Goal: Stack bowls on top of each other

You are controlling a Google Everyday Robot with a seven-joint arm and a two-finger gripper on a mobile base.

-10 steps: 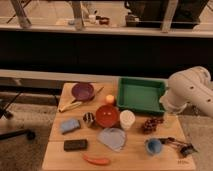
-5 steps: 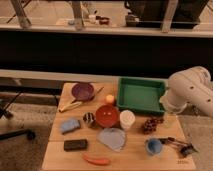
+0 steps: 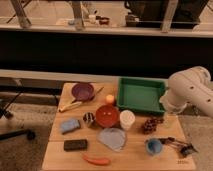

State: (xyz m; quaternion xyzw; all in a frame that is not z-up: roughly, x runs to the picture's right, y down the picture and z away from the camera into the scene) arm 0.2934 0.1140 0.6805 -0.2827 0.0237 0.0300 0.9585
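We saw the big white robot arm (image 3: 192, 90) on the right side. It was bent, and its low end pointed down just past the right edge of the green box-shaped plastic tray (image 3: 141, 81). The tool (image 3: 170, 114) was at that low end, over the right part of the light wooden counter (image 3: 135, 161). Its jaws stood wide apart and it held nothing.

The dull purple round bowl (image 3: 82, 91) sat at the back left of the counter, well apart from the tool. The shiny red-orange round bowl (image 3: 107, 116) sat in the middle, nearer to us than the purple one. The two bowls did not touch.

A white cup (image 3: 127, 120) stood just beside the red-orange bowl, on its right. A small orange ball (image 3: 110, 99) lay just behind the red-orange bowl, near the tray.
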